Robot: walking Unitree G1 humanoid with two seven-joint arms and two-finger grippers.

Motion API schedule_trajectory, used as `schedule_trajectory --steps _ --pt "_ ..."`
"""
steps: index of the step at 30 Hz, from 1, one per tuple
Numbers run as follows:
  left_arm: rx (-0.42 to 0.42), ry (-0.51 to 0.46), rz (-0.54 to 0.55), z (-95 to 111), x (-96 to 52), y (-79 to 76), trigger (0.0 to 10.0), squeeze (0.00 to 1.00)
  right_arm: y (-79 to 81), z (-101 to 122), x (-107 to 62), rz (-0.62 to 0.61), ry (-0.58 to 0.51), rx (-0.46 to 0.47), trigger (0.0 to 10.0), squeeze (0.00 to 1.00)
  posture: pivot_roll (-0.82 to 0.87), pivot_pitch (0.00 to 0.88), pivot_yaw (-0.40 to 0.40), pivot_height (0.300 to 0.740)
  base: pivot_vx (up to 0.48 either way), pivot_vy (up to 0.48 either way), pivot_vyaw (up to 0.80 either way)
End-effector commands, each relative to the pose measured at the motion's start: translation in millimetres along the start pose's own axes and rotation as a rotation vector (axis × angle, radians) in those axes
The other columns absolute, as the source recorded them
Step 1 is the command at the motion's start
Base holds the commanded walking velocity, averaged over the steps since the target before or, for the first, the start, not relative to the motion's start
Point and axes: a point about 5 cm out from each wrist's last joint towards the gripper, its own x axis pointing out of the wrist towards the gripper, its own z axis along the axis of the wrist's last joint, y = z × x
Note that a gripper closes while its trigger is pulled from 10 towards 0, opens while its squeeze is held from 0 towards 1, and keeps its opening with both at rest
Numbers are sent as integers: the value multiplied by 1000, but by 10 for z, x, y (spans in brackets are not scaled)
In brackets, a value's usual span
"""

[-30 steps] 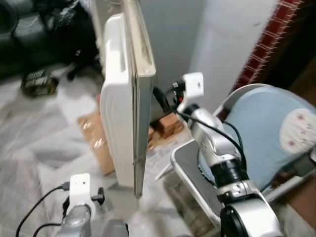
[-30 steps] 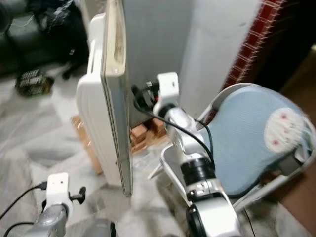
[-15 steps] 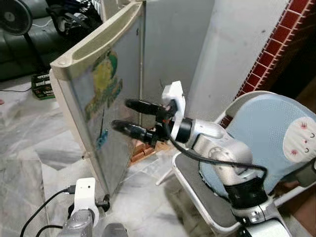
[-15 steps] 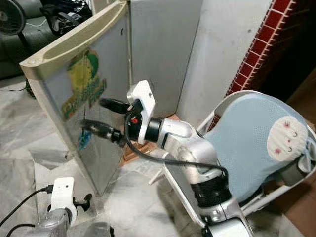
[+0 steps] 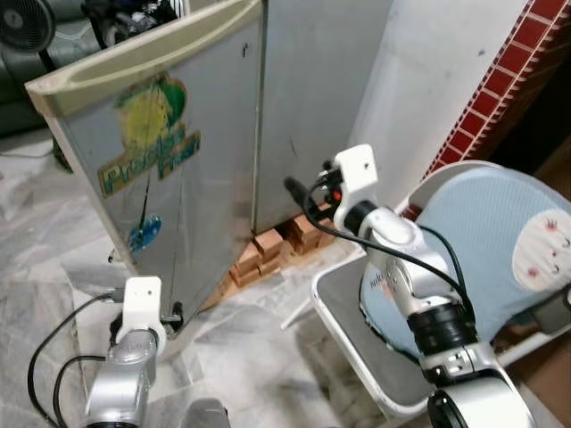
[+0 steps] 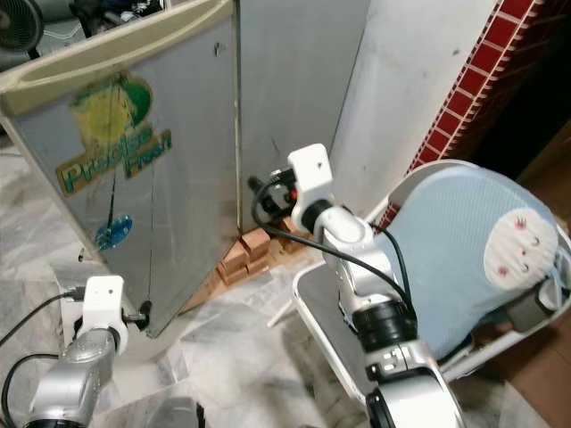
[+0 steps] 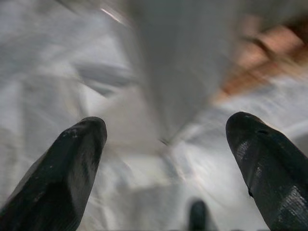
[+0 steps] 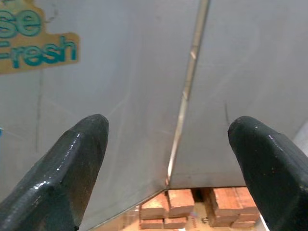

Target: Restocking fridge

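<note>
— So what was the biggest thing in front of it?

— The tall grey metal fridge [image 5: 303, 98], raised on reddish-brown bricks [image 5: 268, 250], with its grey sticker-marked door [image 5: 169, 169] hanging ajar at an angle. To the robot's right stood a white-framed chair with a pale blue cushion [image 5: 482, 241].

— And the arms?

— The right gripper [image 5: 299, 189] was raised near the seam between door and cabinet, jaws spread wide and holding nothing; its wrist view looked straight at that seam [image 8: 185, 91]. The left gripper [image 7: 163, 144] hung low over the pale marble floor [image 5: 53, 267] by the door's bottom corner, fingers [image 7: 72, 163] likewise parted and empty.

— Anything to restock with?

— None that I could make out.

— How would you have handled the door?

— My judgement: press on its flat face with the right fingers [image 8: 72, 163], well away from the hinge, and follow its arc smoothly; the fridge sat on loose bricks, so a hard shove risked rocking it.
</note>
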Motion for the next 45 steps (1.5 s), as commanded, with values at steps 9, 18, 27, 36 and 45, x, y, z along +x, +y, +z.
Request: schedule_trajectory --steps 9,18,27,36,45 --pt "-130 -168 458 525 169 1157 10000 0 -116 -221 -200 -71 39 -3 10000 0 62 0 -67 740 0 0 0" --pt "-171 -188 445 480 152 1365 10000 0 -119 -309 -231 -68 63 -5 10000 0 78 0 -74 740 0 0 0" --pt "-102 -69 118 244 336 660 10000 0 -100 -292 -206 -38 62 -28 10000 0 71 0 -78 740 0 0 0" --pt "-47 -79 42 427 428 561 10000 0 -63 -291 -203 -30 50 -23 10000 0 63 0 -80 740 0 0 0" --pt "-9 -259 91 1052 433 718 10000 0 11 -259 -208 -24 19 -5 10000 0 49 0 -76 740 0 0 0"
